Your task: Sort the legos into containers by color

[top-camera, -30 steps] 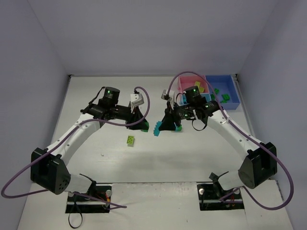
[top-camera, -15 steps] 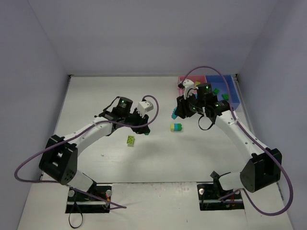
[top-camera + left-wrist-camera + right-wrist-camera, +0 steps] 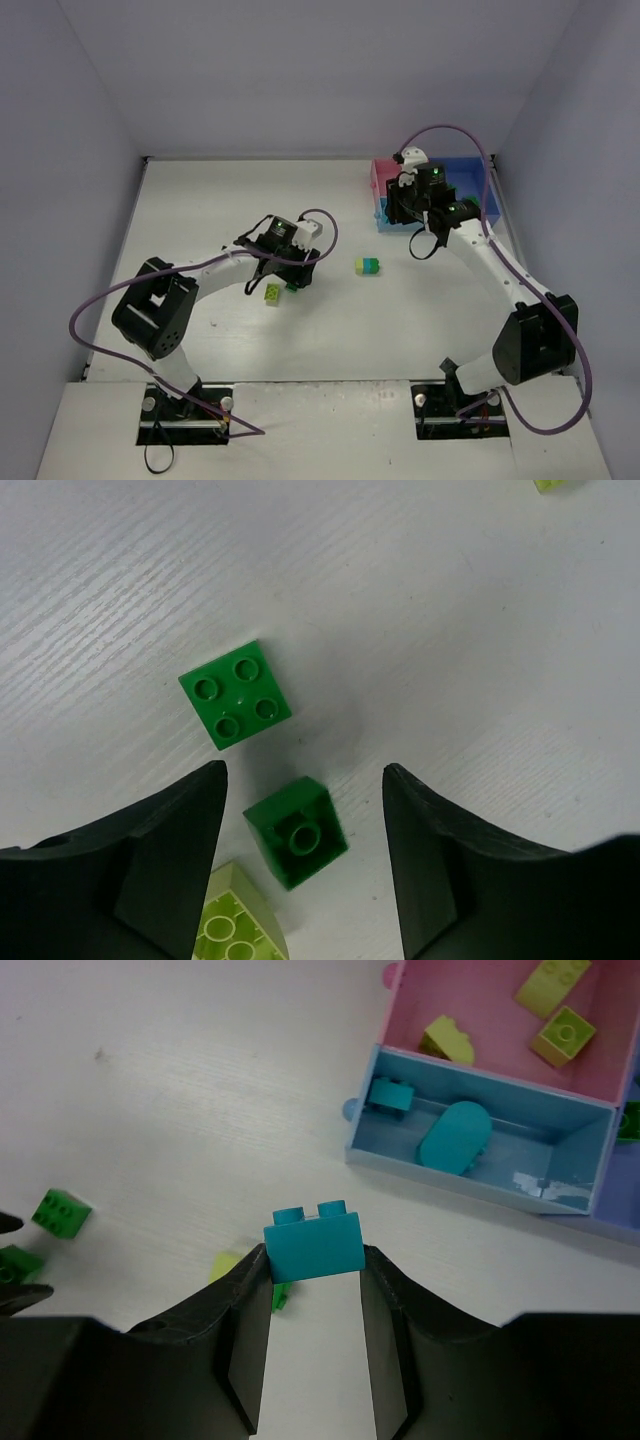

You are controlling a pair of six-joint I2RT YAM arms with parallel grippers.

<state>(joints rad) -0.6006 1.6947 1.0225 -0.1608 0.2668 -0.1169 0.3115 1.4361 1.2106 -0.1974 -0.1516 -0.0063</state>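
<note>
The sort is partly done. In the right wrist view the pink tray (image 3: 490,1005) holds three yellow-green bricks (image 3: 563,1035). The light blue tray (image 3: 540,1125) holds a small cyan block (image 3: 390,1093) and a rounded cyan piece (image 3: 455,1137). The right end effector (image 3: 315,1260) is clamped on a cyan brick (image 3: 313,1243), carried above the desk (image 3: 200,200) near the light blue tray. Dropping it there looks like the step in hand.

Left on the desk are a four-stud green brick (image 3: 236,695), a smaller green brick (image 3: 296,832), a lone yellow-green brick (image 3: 232,930) beside it, and a three-colour piece (image 3: 368,266) between the arms. The left end effector (image 3: 302,772) hovers low with its fingers apart, holding nothing. The smaller green brick lies in the gap between them, apparently untouched. The three-colour piece probably needs pulling apart before it can be sorted.

The darker blue tray (image 3: 468,172) is largely covered by the right arm from above and cut off at the edge of the wrist view. Only a sliver of green shows there, so its contents cannot be counted. The held cyan brick hides most of the three-colour piece in the right wrist view. The lone yellow-green brick is cropped by the bottom edge of the left wrist view, and a yellow-green scrap at that view's top edge is too cropped to identify.
</note>
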